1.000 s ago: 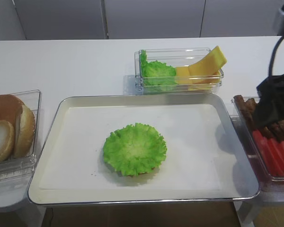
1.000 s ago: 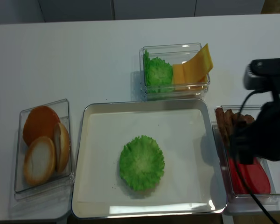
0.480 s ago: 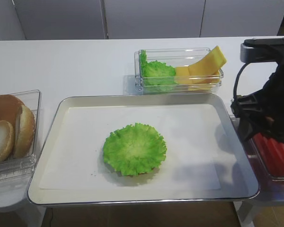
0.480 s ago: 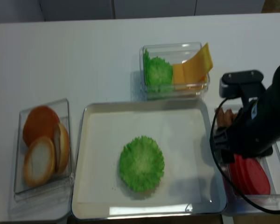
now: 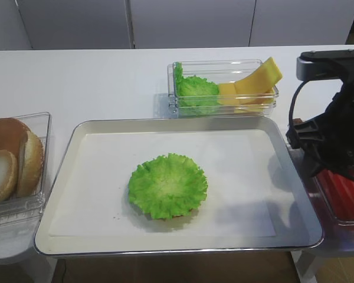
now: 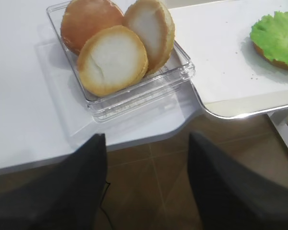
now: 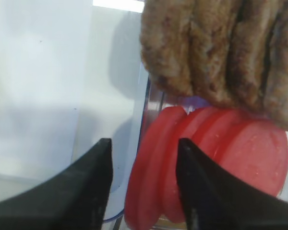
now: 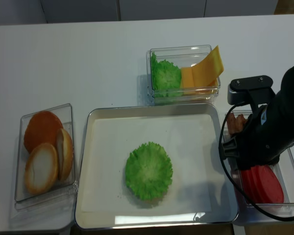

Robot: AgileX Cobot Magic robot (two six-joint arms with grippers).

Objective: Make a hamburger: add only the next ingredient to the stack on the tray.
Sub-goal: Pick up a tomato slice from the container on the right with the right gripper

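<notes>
The stack (image 5: 168, 186) is a ruffled green lettuce leaf over a bun edge, in the middle of the paper-lined silver tray (image 5: 65, 159). Red tomato slices (image 7: 230, 158) stand overlapped in a clear tub right of the tray, partly under my right arm (image 8: 269, 137). My right gripper (image 7: 145, 143) is low over that tub, its jaws open and straddling the leftmost slice's edge and the tub wall. A gap shows between the left finger and the slice. My left gripper (image 6: 147, 136) hangs open and holds nothing, over the floor off the table's front left corner.
Brown patties (image 7: 221, 48) fill the far end of the tomato tub. A tub of bun halves (image 5: 15, 162) sits left of the tray. Behind the tray stands a tub with loose lettuce and yellow cheese (image 5: 224, 88).
My right arm has swung in from the right edge and come down over the tomato tub. The stack, the tray and my left gripper have not moved.
</notes>
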